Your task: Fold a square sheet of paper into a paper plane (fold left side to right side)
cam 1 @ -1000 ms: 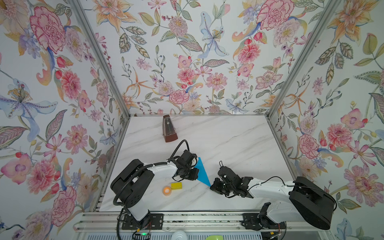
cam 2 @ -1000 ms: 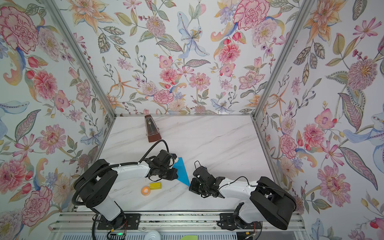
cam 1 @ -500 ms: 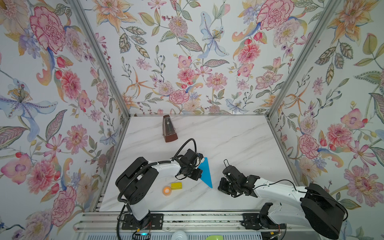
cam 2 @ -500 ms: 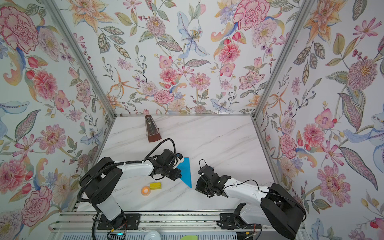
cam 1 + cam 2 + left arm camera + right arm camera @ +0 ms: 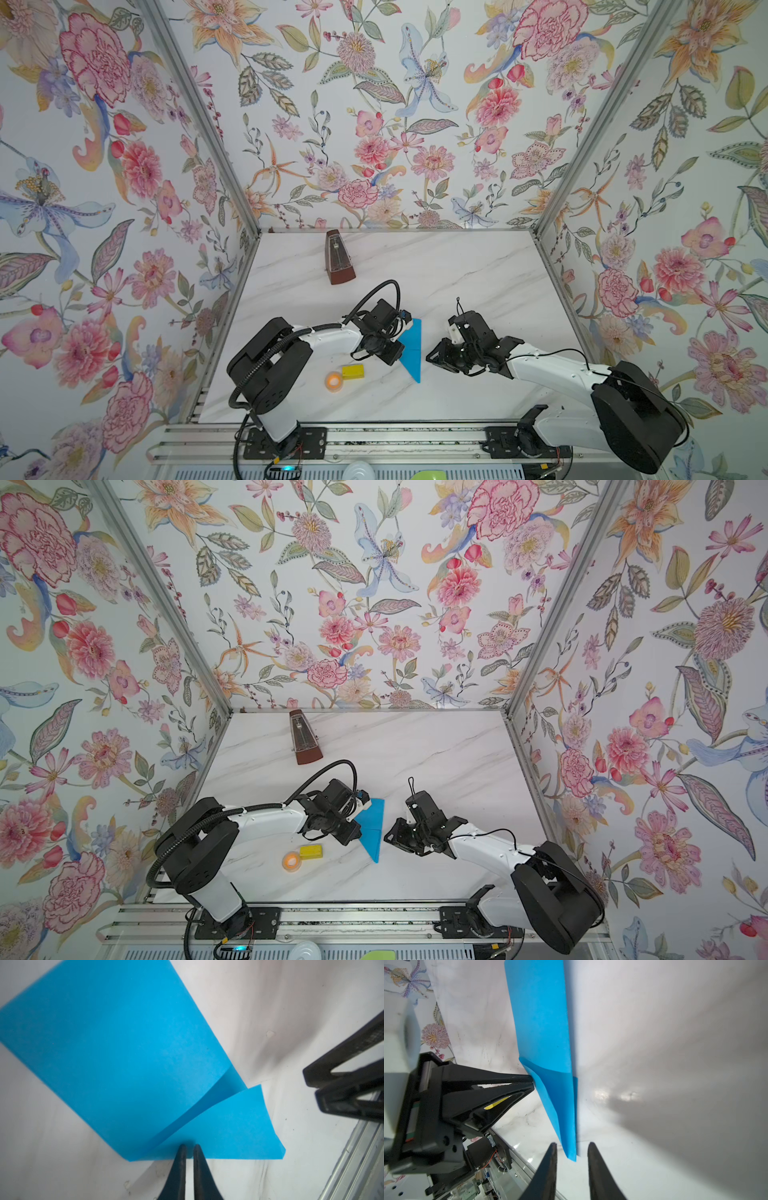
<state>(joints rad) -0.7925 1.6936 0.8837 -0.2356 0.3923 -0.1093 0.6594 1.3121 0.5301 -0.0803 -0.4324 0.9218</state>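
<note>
paper (image 5: 412, 347) folded to a narrow triangle, lying on table (image 5: 478, 274) between the two arms, point toward the near edge, one flap lifting slightly. left gripper (image 5: 188, 1146): fingers a slit apart, tips at the paper's edge. right gripper (image 5: 572, 1144): fingers clearly apart, paper's point just ahead between them, no contact. block (image 5: 353, 371) and tape (image 5: 333, 380) left of the paper, touching each other

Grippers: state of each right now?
Left gripper: open a crack, tips at the edge of the paper plane, no clear grip.
Right gripper: open, holding nothing.
</note>
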